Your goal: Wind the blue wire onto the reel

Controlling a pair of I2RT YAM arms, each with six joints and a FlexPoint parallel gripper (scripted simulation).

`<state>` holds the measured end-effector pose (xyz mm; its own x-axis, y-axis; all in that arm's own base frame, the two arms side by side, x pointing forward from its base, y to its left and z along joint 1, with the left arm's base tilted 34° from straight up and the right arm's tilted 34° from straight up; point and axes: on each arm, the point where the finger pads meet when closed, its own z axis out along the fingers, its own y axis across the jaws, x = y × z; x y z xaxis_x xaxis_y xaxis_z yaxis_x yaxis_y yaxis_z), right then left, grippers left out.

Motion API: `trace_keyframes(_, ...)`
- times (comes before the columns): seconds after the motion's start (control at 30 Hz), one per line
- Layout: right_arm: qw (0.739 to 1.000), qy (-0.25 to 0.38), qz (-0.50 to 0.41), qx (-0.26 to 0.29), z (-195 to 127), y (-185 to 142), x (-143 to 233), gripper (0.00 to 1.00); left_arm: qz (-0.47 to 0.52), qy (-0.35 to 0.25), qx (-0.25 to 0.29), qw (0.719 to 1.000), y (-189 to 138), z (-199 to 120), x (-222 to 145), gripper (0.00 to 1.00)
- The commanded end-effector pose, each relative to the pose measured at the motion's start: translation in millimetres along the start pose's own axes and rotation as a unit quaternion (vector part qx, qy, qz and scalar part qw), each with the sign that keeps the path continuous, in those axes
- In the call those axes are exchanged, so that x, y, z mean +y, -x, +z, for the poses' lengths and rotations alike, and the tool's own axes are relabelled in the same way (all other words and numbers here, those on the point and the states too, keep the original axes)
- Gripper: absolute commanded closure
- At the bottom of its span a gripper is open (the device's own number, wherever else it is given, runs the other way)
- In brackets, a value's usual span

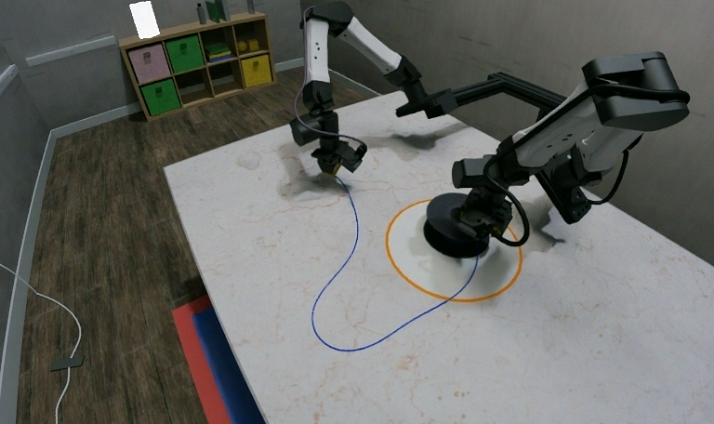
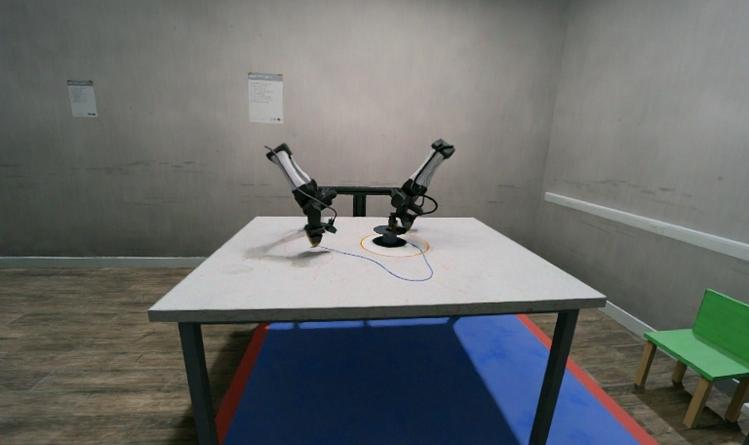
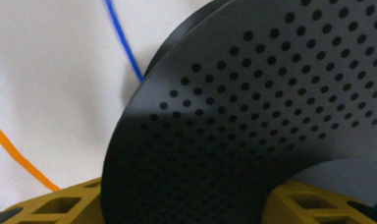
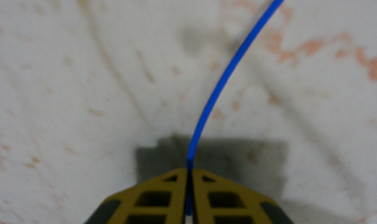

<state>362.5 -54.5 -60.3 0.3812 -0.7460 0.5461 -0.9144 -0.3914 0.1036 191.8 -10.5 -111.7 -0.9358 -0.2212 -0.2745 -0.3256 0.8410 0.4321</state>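
Note:
The dark reel (image 1: 447,214) (image 2: 389,237) (image 3: 275,86) stands on its lower flange inside the orange ring (image 1: 387,241) (image 3: 20,160). Whether it touches the table everywhere is unclear. My left gripper (image 1: 482,229) (image 3: 186,182) is shut on the reel's perforated upper flange, one finger outside the rim and one at the central opening. The blue wire (image 1: 357,230) (image 2: 380,264) (image 3: 118,32) (image 4: 231,69) leaves the reel, crosses the ring and makes a wide loop to my right gripper (image 1: 334,171) (image 2: 314,243) (image 4: 188,177), which is shut on it near its end, just above the table. Windings are hidden.
The white table (image 1: 236,214) (image 2: 220,291) carries the ring. The black arm mount (image 1: 500,83) (image 2: 359,190) stands behind it. The wire loop bulges towards the table's front, well inside the edge. A green chair (image 2: 698,349) stands on the floor.

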Motion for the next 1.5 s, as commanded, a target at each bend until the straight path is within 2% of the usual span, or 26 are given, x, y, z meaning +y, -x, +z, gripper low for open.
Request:
trace_keyframes(0.0, 1.0, -0.007, 0.012, 0.002, -7.3, 0.5, -5.9, 1.0, -0.176, 0.008, -0.016, 0.984, 7.2, -0.6, -8.1, 0.4)
trace_keyframes(0.07, 1.0, -0.007, 0.021, 0.002, -7.5, 0.3, -6.4, 1.0, -0.23, 0.011, -0.019, 0.973, 8.6, -0.8, -6.9, 0.4)
trace_keyframes(0.13, 1.0, -0.007, 0.03, 0.002, -7.7, 0.1, -6.9, 1.0, -0.276, 0.016, -0.021, 0.961, 8.6, -0.8, -6.9, 0.35)
trace_keyframes(0.37, 0.999, -0.007, 0.046, 0.002, -8.3, -0.8, -9.3, 1.0, -0.276, 0.016, -0.021, 0.961, 8.6, -0.8, -6.9, 0.15)
trace_keyframes(0.53, 0.999, -0.007, 0.048, 0.002, -8.0, -0.6, -9.7, 1.0, -0.276, 0.016, -0.021, 0.961, 8.0, -2.4, -16.3, 0.15)
trace_keyframes(0.77, 0.999, -0.007, 0.05, 0.002, -7.2, 0.4, -9.7, 1.0, -0.276, 0.016, -0.021, 0.961, 7.9, -42.7, -11.2, 0.15)
trace_keyframes(1.0, 0.999, -0.007, 0.051, 0.002, -6.5, 1.2, -9.8, 1.0, -0.271, 0.016, -0.021, 0.962, -9.7, -42.8, -9.8, 0.15)
trace_keyframes(1.13, 0.999, -0.007, 0.053, 0.002, -5.8, 1.4, -9.6, 1.0, -0.218, 0.017, -0.02, 0.976, -4.3, -37.1, -4.0, 0.15)
trace_keyframes(1.23, 0.999, -0.007, 0.053, 0.002, -5.2, 1.6, -9.4, 1.0, -0.124, 0.019, -0.019, 0.992, 10.9, -34.4, 1.1, 0.15)
trace_keyframes(1.3, 0.999, -0.007, 0.053, 0.002, -4.8, 1.6, -9.2, 1.0, -0.034, 0.021, -0.017, 0.999, 26.9, -34.0, 2.6, 0.15)
trace_keyframes(1.47, 0.999, -0.007, 0.053, 0.002, -3.8, 1.8, -8.9, 1.0, 0.086, 0.028, -0.015, 0.996, 79.0, -34.9, -12.5, 0.15)
